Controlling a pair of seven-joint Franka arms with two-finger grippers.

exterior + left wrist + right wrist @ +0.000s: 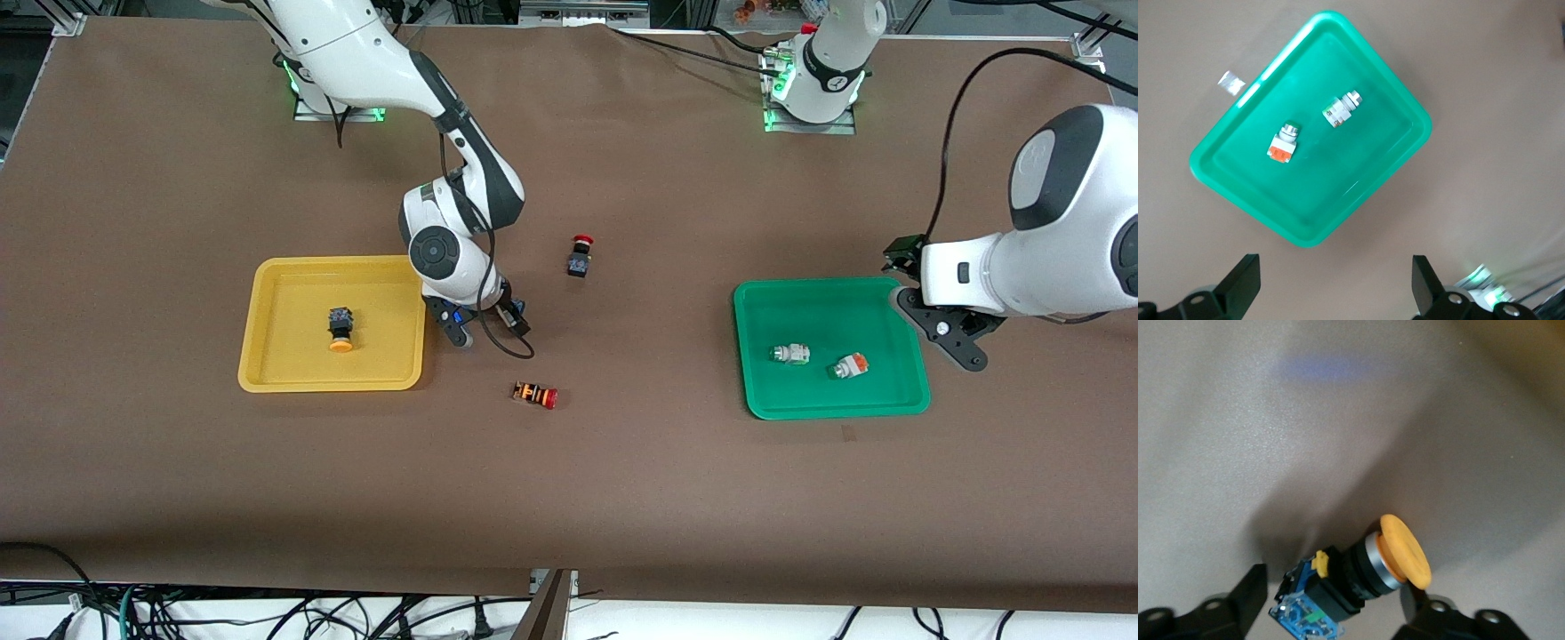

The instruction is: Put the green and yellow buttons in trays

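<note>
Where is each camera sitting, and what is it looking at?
Front view: high across the table, facing both arms; shows yellow tray, green tray.
Left wrist view: on the left arm, looking down at the green tray and its two buttons; open left gripper shows.
Right wrist view: on the right arm, looking at a yellow button between the right gripper fingers.
Shared: front and left wrist both show the green tray.

I count two trays: one yellow tray, one green tray. Yellow-capped buttons: two. Green-tipped white buttons: two. Red-capped switches: two, one black-bodied, one orange-striped.
</note>
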